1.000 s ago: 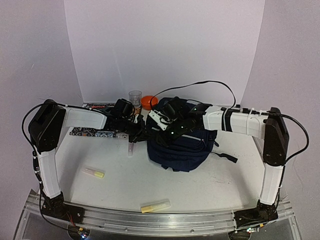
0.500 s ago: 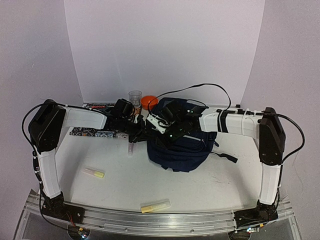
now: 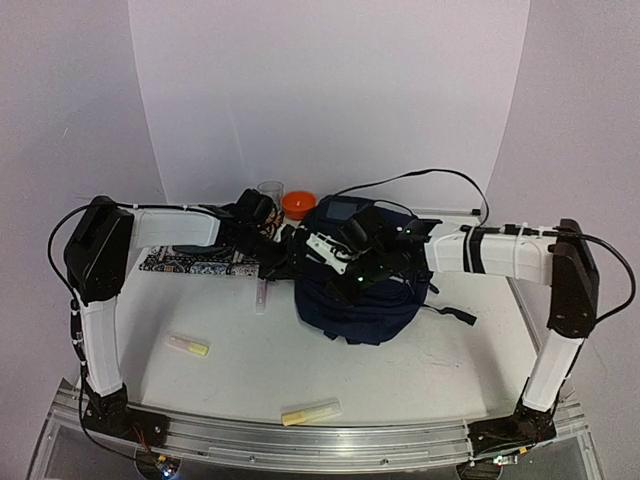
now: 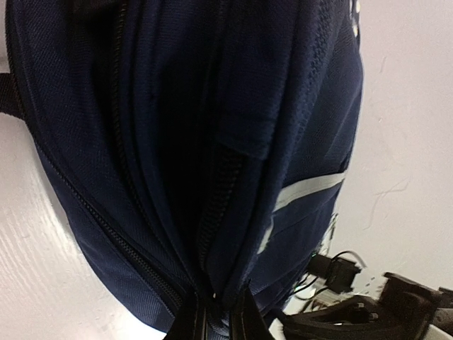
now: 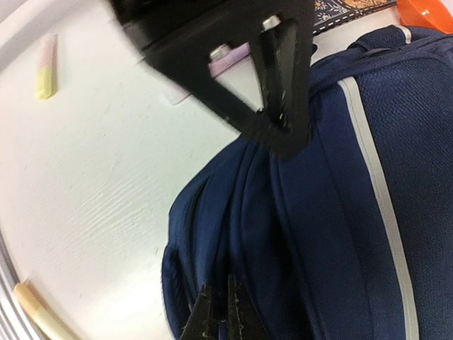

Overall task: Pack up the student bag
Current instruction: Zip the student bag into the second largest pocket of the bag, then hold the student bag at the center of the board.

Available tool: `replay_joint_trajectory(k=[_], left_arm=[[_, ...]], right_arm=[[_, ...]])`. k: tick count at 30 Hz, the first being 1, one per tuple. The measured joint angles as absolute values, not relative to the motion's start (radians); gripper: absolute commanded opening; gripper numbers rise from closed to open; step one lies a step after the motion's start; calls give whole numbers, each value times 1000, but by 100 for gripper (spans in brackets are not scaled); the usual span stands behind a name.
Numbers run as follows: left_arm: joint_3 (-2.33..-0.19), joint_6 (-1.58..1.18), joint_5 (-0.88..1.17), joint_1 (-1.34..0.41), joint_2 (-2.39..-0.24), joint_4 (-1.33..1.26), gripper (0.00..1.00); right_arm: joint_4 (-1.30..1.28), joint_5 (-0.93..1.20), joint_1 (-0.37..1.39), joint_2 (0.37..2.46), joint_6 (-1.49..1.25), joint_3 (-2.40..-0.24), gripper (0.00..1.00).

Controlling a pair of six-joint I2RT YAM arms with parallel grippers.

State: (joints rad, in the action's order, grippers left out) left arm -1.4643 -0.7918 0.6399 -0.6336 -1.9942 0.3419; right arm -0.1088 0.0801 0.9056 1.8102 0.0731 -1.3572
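Note:
The student bag (image 3: 365, 300) is a navy-blue backpack with a thin white stripe, sitting in the middle of the table. My left gripper (image 3: 283, 264) is at its left edge. In the left wrist view the gripper (image 4: 218, 315) is shut on the bag's fabric (image 4: 177, 142) beside a zipper. My right gripper (image 3: 352, 276) is on top of the bag. In the right wrist view it (image 5: 219, 319) is shut on a fold of the bag (image 5: 333, 212). Both hold the bag's upper part pulled up.
A yellow marker (image 3: 187, 346) lies front left and a pale yellow one (image 3: 311, 412) lies near the front edge. A pink pen (image 3: 262, 296) lies left of the bag. A patterned case (image 3: 190, 262), a clear cup (image 3: 270, 190) and an orange tub (image 3: 298, 204) are behind.
The right arm's elbow has swung out to the right and its gripper moved forward over the bag. The bag's top is about as high and wide as before. The left gripper has moved slightly back.

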Motion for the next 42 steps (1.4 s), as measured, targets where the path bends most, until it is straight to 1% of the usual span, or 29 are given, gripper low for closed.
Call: replay_joint_trajectory(k=[4, 7, 11, 12, 15, 18, 22, 25, 30, 35, 37, 42], left_arm=[[-1617, -665, 654, -615, -2081, 514, 0], [-1722, -573, 670, -608, -2142, 627, 0], [-1800, -481, 680, -608, -2187, 720, 1], [-1808, -465, 680, -608, -2190, 731, 5], [-1813, -442, 680, -608, -2191, 747, 26], [-1796, -452, 649, -604, -2185, 735, 41], [-1702, -510, 610, -581, -2136, 688, 51], [-1611, -570, 572, -564, -2074, 659, 55], [-1456, -691, 569, -560, -1970, 580, 56], [-1410, -774, 583, -631, -1959, 502, 55], [-1410, -794, 583, -659, -1962, 490, 49], [-1410, -837, 592, -688, -1988, 454, 16]], right_arm=[[-138, 21, 937, 1734, 72, -1294, 0], [-138, -28, 966, 1731, 56, -1270, 0], [-131, -80, 1003, 1731, 20, -1264, 0], [-129, -87, 1009, 1731, 9, -1263, 0], [-121, -116, 1029, 1731, -24, -1263, 0], [-131, -136, 1046, 1730, -40, -1263, 0], [-161, -154, 1065, 1730, -36, -1271, 0], [-202, -182, 1087, 1730, -7, -1295, 0], [-251, -252, 1114, 1743, 72, -1351, 0], [-288, -303, 1128, 1782, 158, -1407, 0], [-297, -324, 1136, 1795, 190, -1424, 0], [-321, -399, 1159, 1833, 284, -1477, 0]])
